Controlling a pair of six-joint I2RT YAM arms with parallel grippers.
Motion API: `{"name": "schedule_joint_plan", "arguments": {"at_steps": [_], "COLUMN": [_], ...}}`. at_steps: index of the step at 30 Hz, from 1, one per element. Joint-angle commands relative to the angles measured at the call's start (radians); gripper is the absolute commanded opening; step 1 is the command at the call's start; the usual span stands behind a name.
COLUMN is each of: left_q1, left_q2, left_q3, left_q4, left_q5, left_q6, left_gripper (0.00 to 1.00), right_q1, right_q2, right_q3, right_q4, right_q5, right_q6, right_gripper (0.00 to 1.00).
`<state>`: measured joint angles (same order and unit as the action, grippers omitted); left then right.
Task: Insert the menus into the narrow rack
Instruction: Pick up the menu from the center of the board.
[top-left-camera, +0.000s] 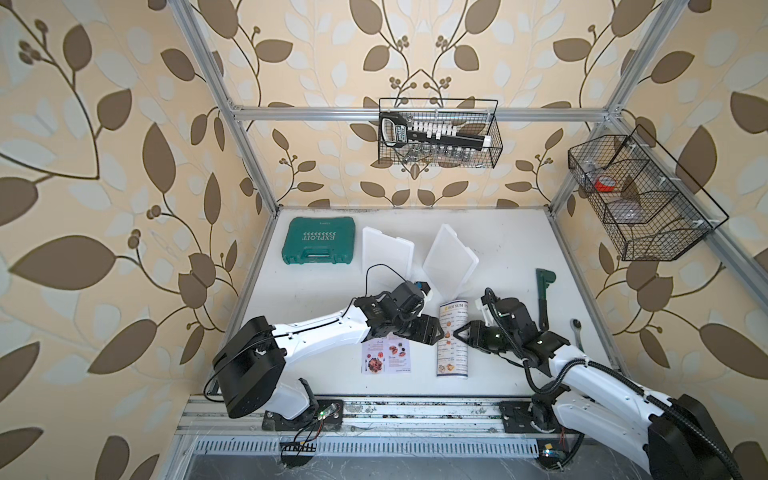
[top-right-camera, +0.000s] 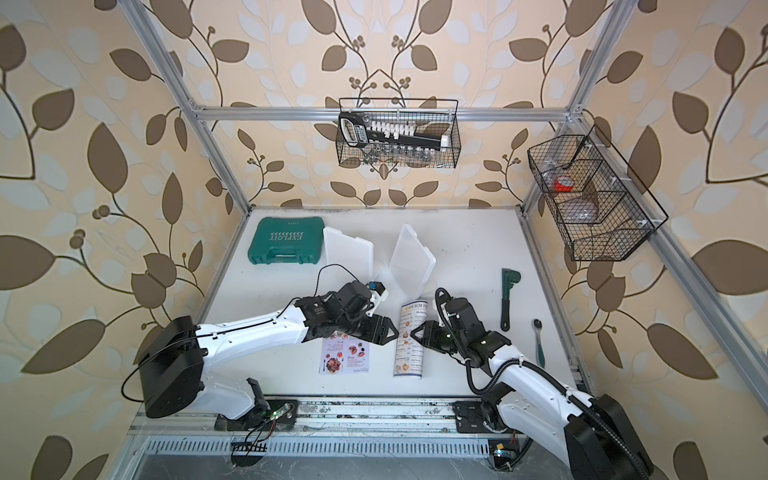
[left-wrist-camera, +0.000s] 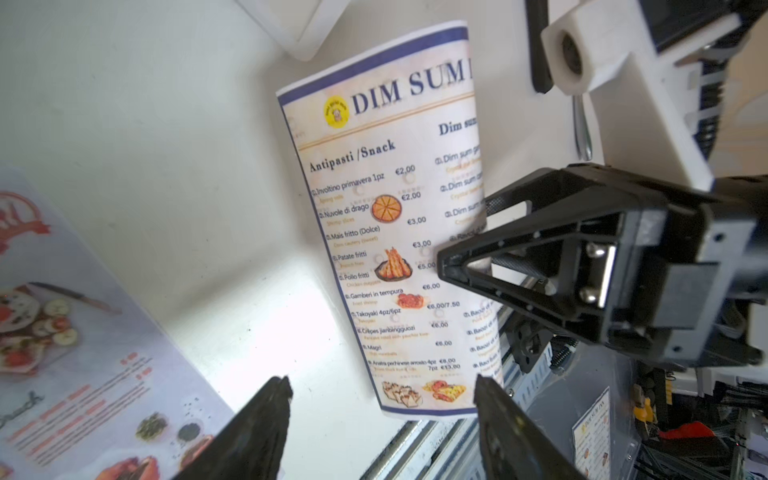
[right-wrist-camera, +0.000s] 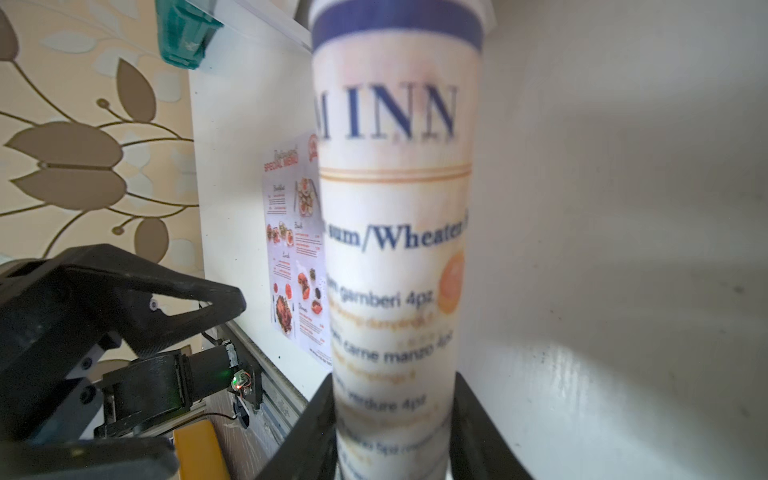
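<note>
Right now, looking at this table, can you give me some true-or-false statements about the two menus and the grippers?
1. The right gripper holds the curled Dim Sum Inn menu. True.
2. The left gripper grips the Special Menu sheet. False: it is open and empty.
3. The Special Menu sheet lies flat on the table. True.
4. The green case stands open. False: it is shut.

Special Menu (top-left-camera: 386, 357): top hidden by arm (top-left-camera: 382, 328) | Dim Sum menu (right-wrist-camera: 395, 407): lower text blurred
</note>
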<state>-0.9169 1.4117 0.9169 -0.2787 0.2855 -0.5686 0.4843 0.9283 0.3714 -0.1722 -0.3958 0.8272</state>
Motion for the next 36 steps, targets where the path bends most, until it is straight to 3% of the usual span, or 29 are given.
{"name": "schedule_joint_plan", "arguments": {"at_steps": [1,11,16,24,36], "left_q1": [0.002,0.059,0.166,0.209,0.237], "left_q2": [-0.069,-0.189,-0.230,-0.237,-0.219], "left_q3": [0.050,0.146,0.142,0.123,0.086], "left_q4": [-0.107,-0.191,-0.115,-0.035,0.074], "left_q5": [-0.050,-0.044,0.138,0.282,0.361], "left_q6": [0.074,0.158,0.145,0.124,0.073], "left_gripper": [0.75,0.86,0.87,0.85,0.77], "right_q1": [0.004,0.005,0.005,0.005,0.005], "right_q2": [-0.062,-0.081,-0.031,-0.016,-0.015], "right_q3": [0.076,0.301,0.367,0.398,0.397], "right_q4": [-0.087,-0.146,-0.116,-0.033,0.046], "right_q5": [-0.006,-0.069,-0.095,-0.131,-0.194], "right_q6": [-0.040,-0.146,-0.180,-0.178,-0.154], "right_gripper": [0.42,0.43,0.43,0.43,0.43]}}
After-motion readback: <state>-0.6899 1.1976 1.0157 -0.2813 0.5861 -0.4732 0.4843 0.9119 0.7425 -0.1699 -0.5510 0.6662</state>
